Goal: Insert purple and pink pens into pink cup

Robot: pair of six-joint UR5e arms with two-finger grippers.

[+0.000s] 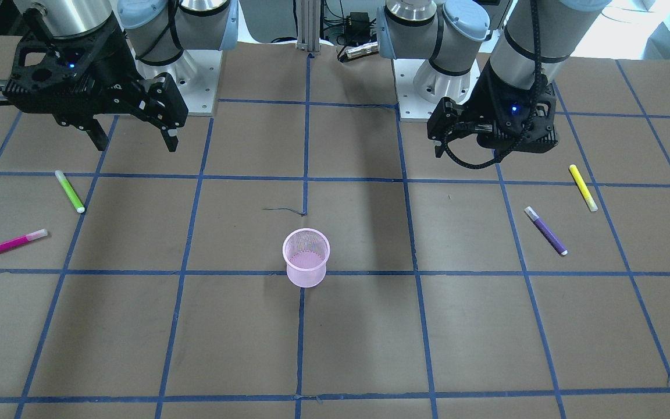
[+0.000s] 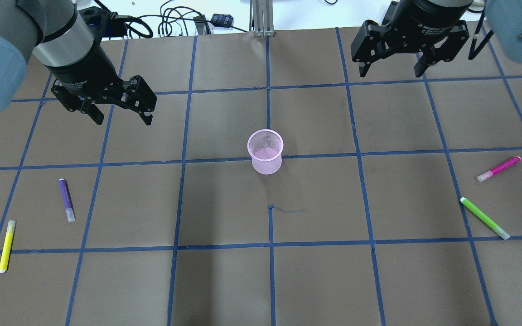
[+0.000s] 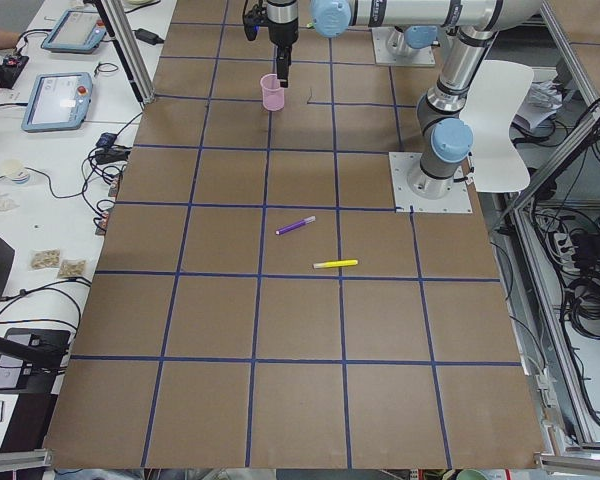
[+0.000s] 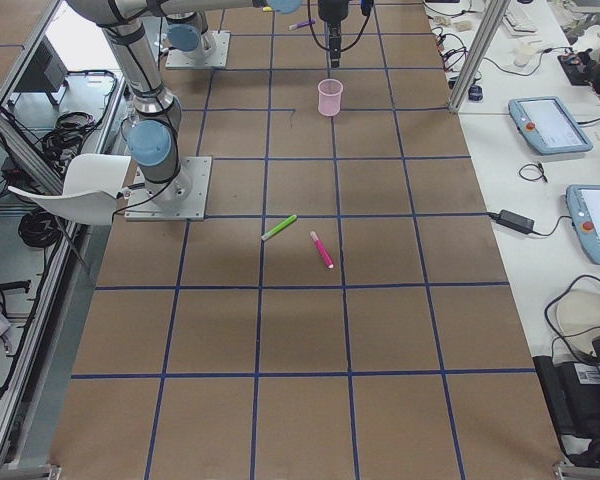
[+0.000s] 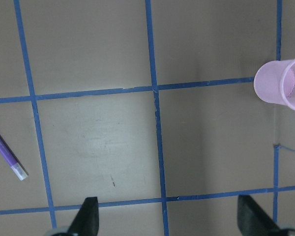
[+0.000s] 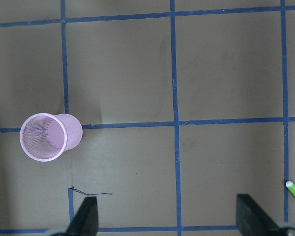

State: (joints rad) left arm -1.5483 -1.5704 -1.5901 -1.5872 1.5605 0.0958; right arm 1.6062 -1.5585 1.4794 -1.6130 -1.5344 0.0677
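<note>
**Mesh cup holding no pens, both grippers released above the surface**

We are seeing the pink cup (image 2: 265,151) standing upright near the middle of the surface (image 2: 224,280), right on a crossing of the blue tape lines. We are looking down into its open mouth, and only its own mesh wall and base are showing inside.

The purple pen (image 2: 66,200) is lying flat on the robot's left side, well apart from the cup, with a yellow pen (image 2: 7,246) lying near it, further toward the left edge. The pink pen (image 2: 499,169) is lying flat on the robot's right side, also well apart from the cup, and a green pen (image 2: 484,218) is lying near it without touching it.

The left gripper (image 2: 123,120) is hanging above the surface, released, its fingers spread wide and gripping nothing; the purple pen is showing at the edge of its wrist view. The right gripper (image 2: 391,72) is hovering over the far right part of the surface, likewise released with its fingers apart and nothing between them.
</note>
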